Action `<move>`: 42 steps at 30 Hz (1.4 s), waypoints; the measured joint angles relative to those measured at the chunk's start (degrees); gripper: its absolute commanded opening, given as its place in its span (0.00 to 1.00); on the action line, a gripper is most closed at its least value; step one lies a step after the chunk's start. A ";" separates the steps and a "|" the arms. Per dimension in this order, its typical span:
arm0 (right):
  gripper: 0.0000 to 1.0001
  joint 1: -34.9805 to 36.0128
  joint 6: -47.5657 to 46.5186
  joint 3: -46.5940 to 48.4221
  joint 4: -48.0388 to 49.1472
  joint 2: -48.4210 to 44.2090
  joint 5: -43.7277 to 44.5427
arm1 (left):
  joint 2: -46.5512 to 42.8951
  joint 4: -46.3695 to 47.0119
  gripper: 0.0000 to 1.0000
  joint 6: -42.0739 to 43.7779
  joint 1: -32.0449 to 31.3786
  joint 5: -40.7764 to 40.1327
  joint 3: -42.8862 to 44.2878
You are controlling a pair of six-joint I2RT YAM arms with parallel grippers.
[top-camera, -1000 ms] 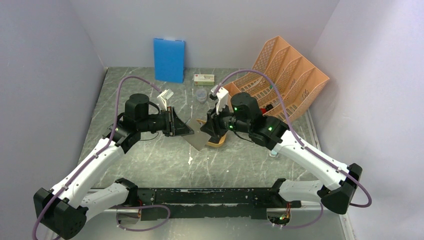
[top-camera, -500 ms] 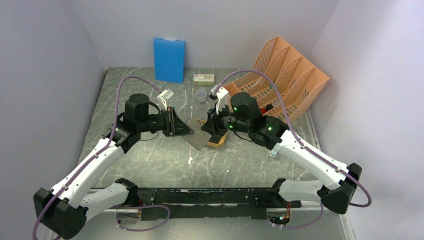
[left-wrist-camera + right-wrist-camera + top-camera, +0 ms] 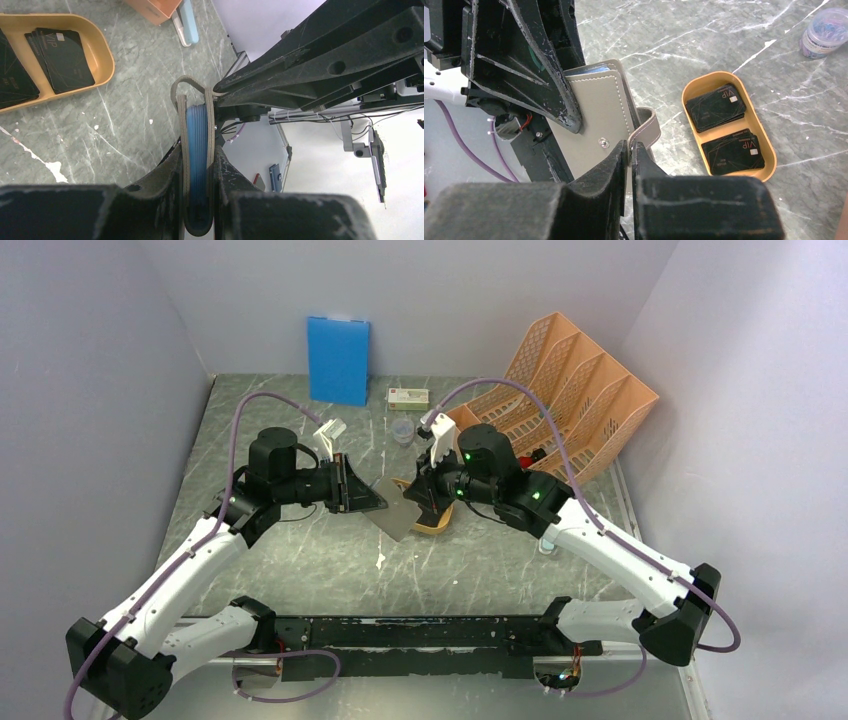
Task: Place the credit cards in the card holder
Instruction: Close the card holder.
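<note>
right wrist view, left gripper (image 3: 198, 155) clamped on the folded grey card holder (image 3: 196, 125), right gripper (image 3: 629, 146) jaws nearly together at its strap (image 3: 647, 127) beside the snap stud (image 3: 601, 143), pinch unclear, black credit cards (image 3: 716, 106) in yellow tray (image 3: 769, 161) just right of the holder

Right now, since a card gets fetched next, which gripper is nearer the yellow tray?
Right. The right gripper hovers right beside the yellow tray; the left gripper is farther left, across the grey card holder it clamps.
</note>
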 measured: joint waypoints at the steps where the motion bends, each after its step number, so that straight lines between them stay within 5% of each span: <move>1: 0.09 0.00 0.02 0.00 0.00 0.00 0.02 | -0.02 0.00 0.05 0.00 -0.02 0.00 0.00; 7: 0.00 -0.07 0.02 0.00 0.00 -0.02 -0.11 | -0.02 0.00 0.05 0.00 -0.02 -0.02 0.00; 42: 0.00 2.67 -1.53 1.51 -1.57 2.05 0.68 | 1.46 0.00 0.05 -1.29 0.00 -0.79 0.02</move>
